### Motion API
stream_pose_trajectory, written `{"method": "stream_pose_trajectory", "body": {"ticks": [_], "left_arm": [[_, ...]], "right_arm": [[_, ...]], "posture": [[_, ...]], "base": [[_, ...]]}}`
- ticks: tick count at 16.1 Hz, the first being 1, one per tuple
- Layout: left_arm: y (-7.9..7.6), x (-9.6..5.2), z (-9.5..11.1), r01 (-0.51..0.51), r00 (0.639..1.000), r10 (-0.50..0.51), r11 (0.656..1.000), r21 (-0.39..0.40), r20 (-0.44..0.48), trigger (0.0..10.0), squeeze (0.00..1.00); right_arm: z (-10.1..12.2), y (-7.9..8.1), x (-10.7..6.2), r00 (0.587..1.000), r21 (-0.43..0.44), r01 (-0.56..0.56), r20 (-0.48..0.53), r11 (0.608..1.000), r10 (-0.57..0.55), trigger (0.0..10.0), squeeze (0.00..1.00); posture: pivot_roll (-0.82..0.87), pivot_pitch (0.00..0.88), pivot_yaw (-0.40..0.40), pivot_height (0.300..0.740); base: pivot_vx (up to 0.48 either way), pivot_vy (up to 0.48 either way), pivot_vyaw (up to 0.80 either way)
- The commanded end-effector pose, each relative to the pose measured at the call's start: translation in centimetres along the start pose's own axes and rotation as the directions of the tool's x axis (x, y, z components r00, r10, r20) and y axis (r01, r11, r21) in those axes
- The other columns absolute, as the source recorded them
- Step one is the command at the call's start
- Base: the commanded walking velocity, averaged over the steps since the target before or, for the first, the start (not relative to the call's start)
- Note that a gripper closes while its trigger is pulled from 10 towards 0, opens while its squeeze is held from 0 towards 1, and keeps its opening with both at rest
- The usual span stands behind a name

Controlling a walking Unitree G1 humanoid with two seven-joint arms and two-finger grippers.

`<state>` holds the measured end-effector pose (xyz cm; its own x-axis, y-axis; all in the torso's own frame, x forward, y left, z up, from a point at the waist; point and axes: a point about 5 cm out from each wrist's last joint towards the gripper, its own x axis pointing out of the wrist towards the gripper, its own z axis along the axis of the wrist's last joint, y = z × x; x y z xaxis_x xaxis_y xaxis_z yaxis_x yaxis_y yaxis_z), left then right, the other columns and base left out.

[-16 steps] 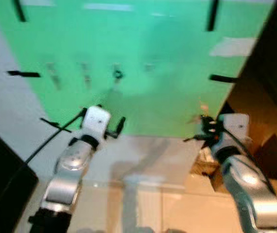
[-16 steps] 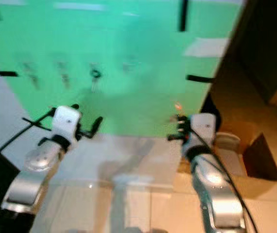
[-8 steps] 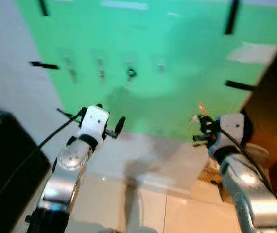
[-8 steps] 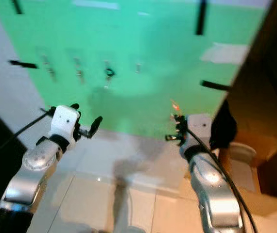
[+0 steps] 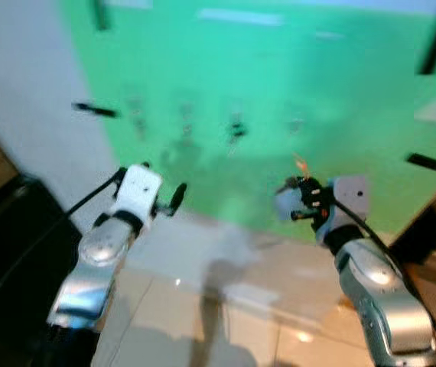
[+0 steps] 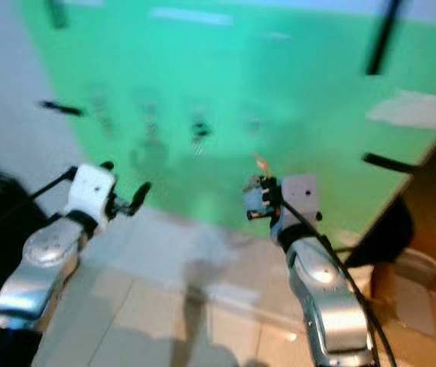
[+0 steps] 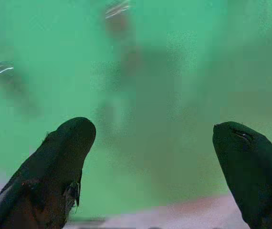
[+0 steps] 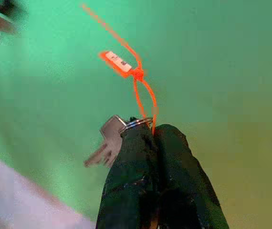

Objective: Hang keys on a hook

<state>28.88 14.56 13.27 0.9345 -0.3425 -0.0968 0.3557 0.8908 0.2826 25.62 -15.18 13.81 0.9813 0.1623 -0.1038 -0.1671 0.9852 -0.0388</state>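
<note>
Since half a second ago the camera has swung, so the green wall panel (image 5: 279, 99) and its row of hooks (image 5: 186, 116) sit further right in the head views; the right arm has come inward, its wrist now nearer the panel's middle, while the left arm holds much the same pose.

Right gripper (image 8: 152, 131): fingers pressed together, clamped on the ring of the keys (image 8: 108, 141). A silver key hangs off the ring beside the fingertips, and an orange cord (image 8: 138, 83) with a small tag (image 8: 117, 60) runs from the ring away toward the panel. In the left eye view the cord shows as an orange fleck just above the gripper, right of and lower than the hook row.

One hook already carries a dark ring (image 5: 236, 128); the hooks either side are blurred.

Left gripper (image 7: 152, 129): fingers spread wide, holding nothing, facing the green panel, near its lower left edge.

Pale floor tiles (image 5: 172, 321) lie near; a dark cabinet (image 5: 11, 245) stands at the left.
</note>
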Motion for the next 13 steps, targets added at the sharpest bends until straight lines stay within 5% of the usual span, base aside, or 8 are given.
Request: {"method": "stream_pose_trajectory", "body": {"ticks": [1, 7, 11, 13], "left_arm": [[0.0, -0.3, 0.0, 0.021, 1.000, -0.021, 1.000, 0.023, 0.001, 10.0, 0.00], [-1.2, -1.2, 0.8, 0.263, 0.963, -0.263, 0.965, 0.006, 0.056, 10.0, 0.00], [-1.3, -1.5, 0.8, 0.356, 0.933, -0.356, 0.934, 0.016, 0.043, 10.0, 0.00], [-1.3, -1.6, 0.8, 0.379, 0.925, -0.379, 0.925, 0.016, 0.038, 10.0, 0.00]], "right_arm": [[0.5, 0.1, 0.0, 1.000, -0.018, -0.002, 0.022, 1.000, 0.002, 10.0, 0.00], [2.1, 0.0, 0.6, 0.997, -0.193, 0.002, 0.070, 0.981, 0.012, 10.0, 0.00], [3.0, -0.4, 2.2, 0.995, -0.434, 0.091, 0.072, 0.896, -0.066, 10.0, 0.00], [3.8, -0.1, 3.1, 0.994, -0.458, 0.100, 0.092, 0.883, -0.065, 10.0, 0.00]], "posture": [[-0.06, 0.000, 0.030, 0.740], [-0.06, 0.000, 0.028, 0.740], [-0.05, 0.000, 0.039, 0.740], [-0.05, 0.000, 0.044, 0.740]], "base": [[0.000, 0.000, 0.00], [0.000, 0.000, 0.00], [0.000, 0.000, 0.00], [0.000, 0.000, 0.00]]}}
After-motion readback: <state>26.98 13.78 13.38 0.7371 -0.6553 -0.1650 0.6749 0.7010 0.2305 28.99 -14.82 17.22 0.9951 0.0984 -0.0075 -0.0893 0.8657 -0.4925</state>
